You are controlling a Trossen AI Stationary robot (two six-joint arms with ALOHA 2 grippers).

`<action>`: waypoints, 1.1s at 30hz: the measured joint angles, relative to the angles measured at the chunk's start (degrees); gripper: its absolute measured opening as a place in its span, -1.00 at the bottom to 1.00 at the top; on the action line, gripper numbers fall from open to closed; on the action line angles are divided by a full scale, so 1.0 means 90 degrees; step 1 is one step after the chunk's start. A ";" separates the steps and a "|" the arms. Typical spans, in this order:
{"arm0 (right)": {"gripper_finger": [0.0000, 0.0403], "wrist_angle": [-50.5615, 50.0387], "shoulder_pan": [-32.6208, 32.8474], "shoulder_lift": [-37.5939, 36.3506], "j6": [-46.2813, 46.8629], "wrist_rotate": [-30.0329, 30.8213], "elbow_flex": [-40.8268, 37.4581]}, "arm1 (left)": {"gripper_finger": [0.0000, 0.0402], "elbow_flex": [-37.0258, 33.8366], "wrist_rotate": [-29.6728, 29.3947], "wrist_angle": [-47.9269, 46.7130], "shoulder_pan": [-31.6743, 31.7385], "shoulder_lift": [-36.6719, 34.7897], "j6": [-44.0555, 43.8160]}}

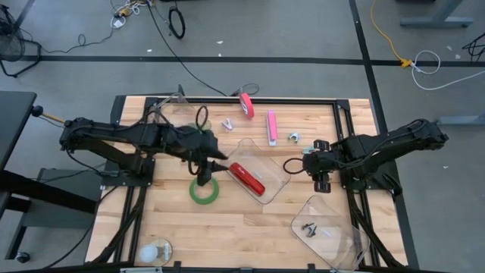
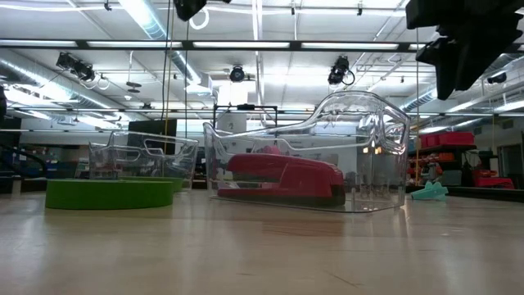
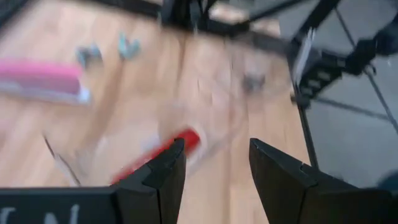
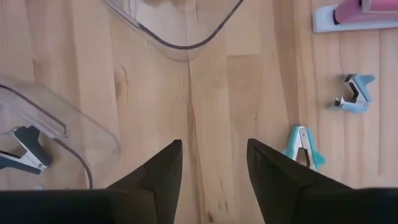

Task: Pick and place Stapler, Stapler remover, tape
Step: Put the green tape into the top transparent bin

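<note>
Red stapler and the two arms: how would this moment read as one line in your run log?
red stapler: in clear tray | left gripper: open, empty, over green tape | right gripper: open, empty, beside tray

We see a grey floor (image 1: pixel 303 30) strewn with cables (image 1: pixel 176 21), and ceiling strip lights (image 2: pixel 147 18) above exposed ducting

The pale wooden bench (image 1: pixel 250 227) carried a green tape roll (image 1: pixel 204 190) beside a clear tray (image 1: pixel 279 163) holding a red stapler (image 1: pixel 247 179). Behind the tray lay a pink stapler (image 1: pixel 271 126), a red tape roll and two small staple removers (image 1: pixel 293 137). Another clear tray (image 1: pixel 327 224) sat near the front right corner, and a third (image 1: pixel 171 105) at the back left.
</note>
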 joint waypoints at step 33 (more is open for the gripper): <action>-0.10 0.0443 0.0002 0.0000 -0.0121 0.0004 0.0000 | -0.11 0.0002 -0.0363 -0.2302 -0.1760 0.2165 -0.1520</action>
